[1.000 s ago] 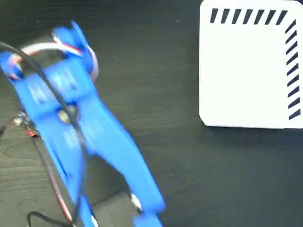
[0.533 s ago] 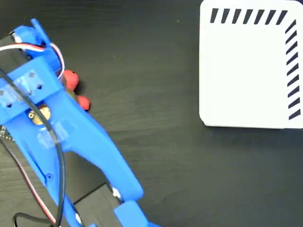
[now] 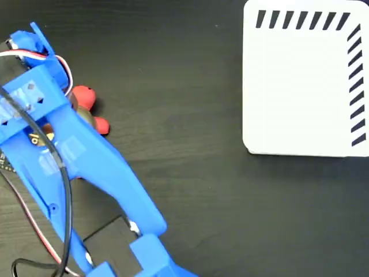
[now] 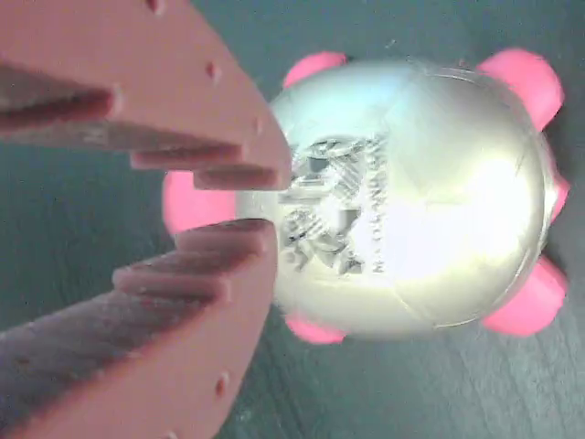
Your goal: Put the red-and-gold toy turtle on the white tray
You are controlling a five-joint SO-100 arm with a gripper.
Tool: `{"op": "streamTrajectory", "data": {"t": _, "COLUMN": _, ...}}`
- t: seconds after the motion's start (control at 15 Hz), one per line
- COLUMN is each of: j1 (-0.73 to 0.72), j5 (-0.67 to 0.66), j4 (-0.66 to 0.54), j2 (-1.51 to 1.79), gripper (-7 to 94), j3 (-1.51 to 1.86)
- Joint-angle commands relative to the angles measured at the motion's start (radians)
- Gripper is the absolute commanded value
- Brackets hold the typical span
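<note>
Fixed view: over the last second the blue arm point(image 3: 75, 167) has swung toward the left edge and settled above the red-and-gold toy turtle point(image 3: 87, 109); only two of the turtle's red parts and a piece of its shell show beside the arm. The turtle rests on the dark counter point(image 3: 190, 190), well apart from the white tray point(image 3: 300, 86) at upper right.

Wrist view: the tool point(image 4: 265, 201) reaches only the edge of the gold shell point(image 4: 420, 192). Its toothed jaws stand nearly closed, with a narrow gap, and hold nothing. Judgement: the approach is not yet complete; the jaws must spread wider before a grasp.
</note>
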Motion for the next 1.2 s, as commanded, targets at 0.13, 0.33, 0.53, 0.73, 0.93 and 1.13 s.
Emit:
{"op": "streamTrajectory", "data": {"t": 0.13, "j1": 0.003, "j5": -0.005, "j4": 0.054, "j2": 0.026, "gripper": 39, "j3": -0.066}}
{"op": "streamTrajectory", "data": {"t": 0.33, "j1": 0.017, "j5": -0.021, "j4": 0.069, "j2": 0.026, "gripper": 51, "j3": -0.067}}
{"op": "streamTrajectory", "data": {"t": 0.53, "j1": 0.046, "j5": -0.069, "j4": 0.069, "j2": 0.038, "gripper": 57, "j3": -0.055}}
{"op": "streamTrajectory", "data": {"t": 0.73, "j1": 0.057, "j5": -0.092, "j4": 0.069, "j2": 0.041, "gripper": 59, "j3": -0.021}}
{"op": "streamTrajectory", "data": {"t": 0.93, "j1": 0.064, "j5": -0.106, "j4": 0.069, "j2": 0.041, "gripper": 62, "j3": 0.028}}
{"op": "streamTrajectory", "data": {"t": 1.13, "j1": 0.067, "j5": -0.114, "j4": 0.069, "j2": 0.035, "gripper": 62, "j3": 0.054}}
